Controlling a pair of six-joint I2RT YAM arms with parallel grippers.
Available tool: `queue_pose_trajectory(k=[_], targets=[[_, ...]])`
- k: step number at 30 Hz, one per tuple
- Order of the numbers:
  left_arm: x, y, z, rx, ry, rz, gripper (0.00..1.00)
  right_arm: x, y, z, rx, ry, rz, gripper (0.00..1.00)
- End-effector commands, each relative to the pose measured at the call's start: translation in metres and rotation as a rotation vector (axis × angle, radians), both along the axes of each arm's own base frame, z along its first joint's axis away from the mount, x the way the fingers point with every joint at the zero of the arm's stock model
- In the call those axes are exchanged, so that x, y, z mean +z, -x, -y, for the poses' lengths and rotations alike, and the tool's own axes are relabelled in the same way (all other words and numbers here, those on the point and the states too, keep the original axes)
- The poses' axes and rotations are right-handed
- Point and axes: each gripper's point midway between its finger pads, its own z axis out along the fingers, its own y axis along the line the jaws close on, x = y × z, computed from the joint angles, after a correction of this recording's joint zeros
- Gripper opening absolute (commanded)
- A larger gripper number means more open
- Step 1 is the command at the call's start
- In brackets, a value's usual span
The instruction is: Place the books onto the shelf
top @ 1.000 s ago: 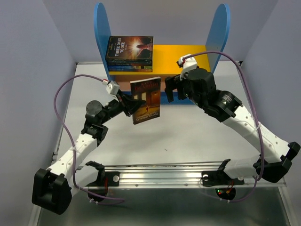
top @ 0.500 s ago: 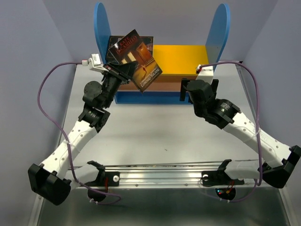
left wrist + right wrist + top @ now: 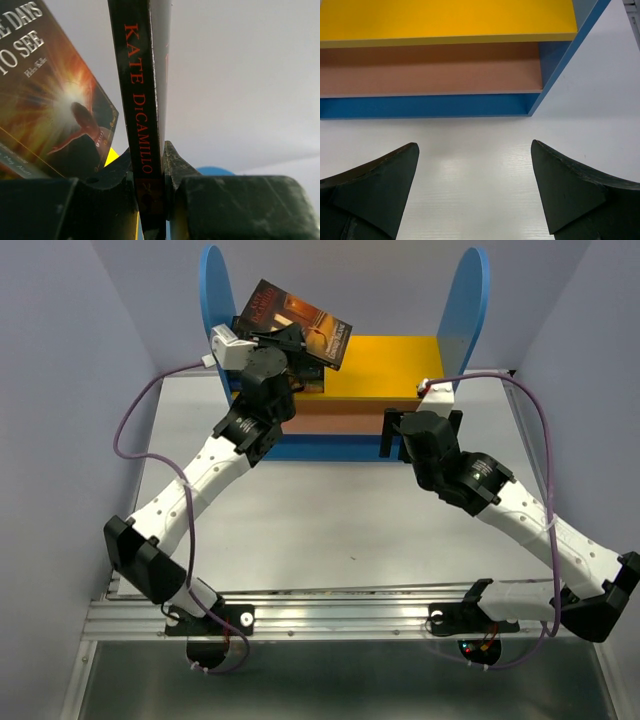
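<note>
My left end effector [image 3: 148,165] clamps the Kate DiCamillo book [image 3: 305,318] by its spine, tilted over the stack [image 3: 45,100] atop the shelf [image 3: 467,300]; next I should level, lower and release it, my right end effector [image 3: 474,145] gaping idle.

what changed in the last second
The left pincer, shut on the Kate DiCamillo book, carried it from in front of the shelf up over the stack on the yellow board. The right pincer drew back, staying open. The stack stayed put.

Book stack [image 3: 50,110] blocks left of yellow board [image 3: 400,360]; right free.
</note>
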Motion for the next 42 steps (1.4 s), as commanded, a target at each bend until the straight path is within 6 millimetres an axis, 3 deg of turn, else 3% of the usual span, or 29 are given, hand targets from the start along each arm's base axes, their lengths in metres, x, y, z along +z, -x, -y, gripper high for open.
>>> queue_pose_trajectory(k=[1,3,5,8,9,11,12,13,15,16,17,19,32,37,42], targets=[[0.044,0.002,-0.036,0.21,0.19,0.027,0.0,0.01,-0.004,-0.005,0.01,-0.043,0.03,1.0],[0.031,-0.007,-0.034,0.239,0.175,-0.017,0.0,0.011,-0.004,-0.005,0.015,-0.043,0.03,1.0],[0.038,-0.007,-0.039,0.272,0.216,-0.01,0.0,0.011,-0.004,-0.005,0.016,-0.041,0.031,1.0],[0.032,-0.011,-0.041,0.307,0.213,-0.041,0.0,0.01,-0.006,-0.005,0.018,-0.041,0.025,1.0],[0.022,-0.016,-0.039,0.32,0.186,-0.07,0.0,0.009,-0.006,-0.007,0.025,-0.042,0.021,1.0],[0.028,-0.015,-0.042,0.339,0.203,-0.079,0.0,0.008,-0.007,-0.008,0.029,-0.043,0.019,1.0],[0.016,-0.019,-0.04,0.35,0.19,-0.114,0.0,0.008,-0.007,-0.009,0.032,-0.043,0.017,1.0],[0.022,-0.018,-0.041,0.354,0.2,-0.11,0.02,0.008,-0.007,-0.01,0.034,-0.042,0.016,1.0],[0.02,-0.019,-0.041,0.36,0.195,-0.124,0.2,0.009,-0.01,-0.014,0.042,-0.045,0.015,1.0],[0.016,-0.02,-0.04,0.363,0.181,-0.136,0.2,0.011,-0.013,-0.013,0.036,-0.048,0.017,1.0],[0.021,-0.02,-0.04,0.362,0.186,-0.132,0.33,0.011,-0.014,-0.016,0.04,-0.051,0.016,1.0],[0.017,-0.019,-0.041,0.37,0.181,-0.155,0.42,0.016,-0.018,-0.021,0.053,-0.062,0.025,1.0],[-0.017,-0.016,-0.053,0.413,0.176,-0.247,0.41,0.025,-0.017,-0.035,0.114,-0.107,0.036,1.0],[-0.038,-0.019,-0.05,0.392,0.164,-0.302,0.54,0.036,-0.026,-0.05,0.167,-0.107,0.063,1.0],[-0.042,-0.015,-0.049,0.354,0.142,-0.332,0.78,0.052,-0.038,-0.075,0.241,-0.122,0.085,1.0]])
